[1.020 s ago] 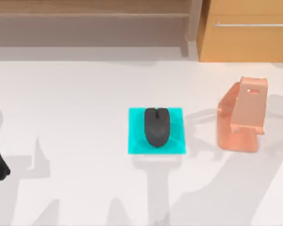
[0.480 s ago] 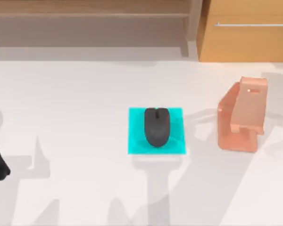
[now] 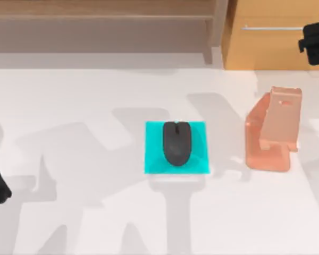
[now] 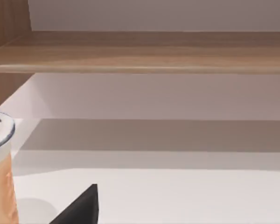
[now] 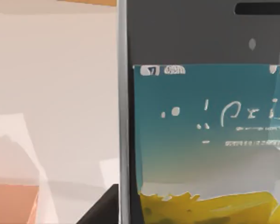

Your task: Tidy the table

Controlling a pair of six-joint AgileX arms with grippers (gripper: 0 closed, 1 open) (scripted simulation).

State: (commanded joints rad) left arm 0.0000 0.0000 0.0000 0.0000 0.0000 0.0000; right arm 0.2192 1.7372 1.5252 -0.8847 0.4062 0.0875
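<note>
White table (image 3: 85, 106), mouse (image 3: 177, 142) on cyan mat (image 3: 154, 159), right claw (image 3: 315, 42) gripping phone (image 5: 200, 140), left claw's grip unclear

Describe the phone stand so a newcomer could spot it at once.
On the white table, look toward the right side, below the light-brown cabinet with its metal handle. The phone stand sits there, right of the cyan mat holding the black mouse. It alone is salmon-pink, with an angled backrest and front lip.
</note>
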